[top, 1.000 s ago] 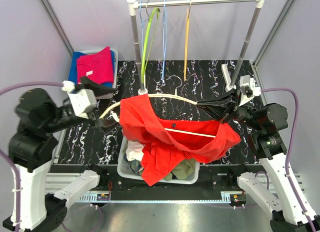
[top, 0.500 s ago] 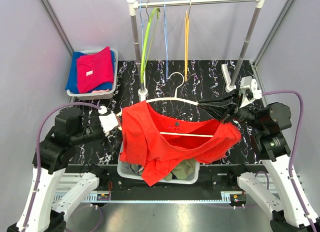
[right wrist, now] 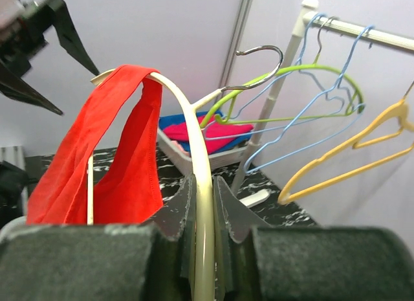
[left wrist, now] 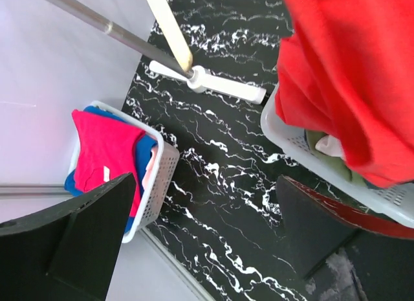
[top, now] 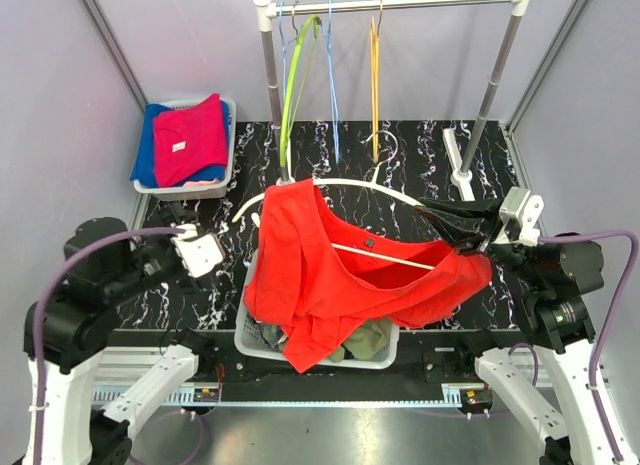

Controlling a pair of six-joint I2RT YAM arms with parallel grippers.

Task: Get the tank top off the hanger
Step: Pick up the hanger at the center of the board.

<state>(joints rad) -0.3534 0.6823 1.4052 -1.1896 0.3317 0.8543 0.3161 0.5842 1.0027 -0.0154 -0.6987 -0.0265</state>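
Note:
The red tank top [top: 340,285] hangs from a cream hanger [top: 350,185] above the laundry basket, one strap looped over the hanger's left arm. Its lower part droops into the basket. My right gripper [top: 440,213] is shut on the hanger's right arm. The right wrist view shows the cream hanger [right wrist: 202,178] pinched in the right gripper [right wrist: 204,191], with the tank top's strap [right wrist: 129,165] further along. My left gripper [top: 212,255] sits left of the garment, open and empty. In the left wrist view the left gripper [left wrist: 206,184] frames bare table, the tank top [left wrist: 349,74] at upper right.
A white laundry basket [top: 250,330] with mixed clothes stands under the tank top. A grey bin [top: 230,135] holding pink and blue garments sits at the back left. The clothes rail [top: 400,2] behind carries green, blue and yellow hangers [top: 374,75].
My left arm has drawn back to the left, away from the hanger's left end, its gripper still open. The right gripper has shifted right and tilted the hanger, left end higher.

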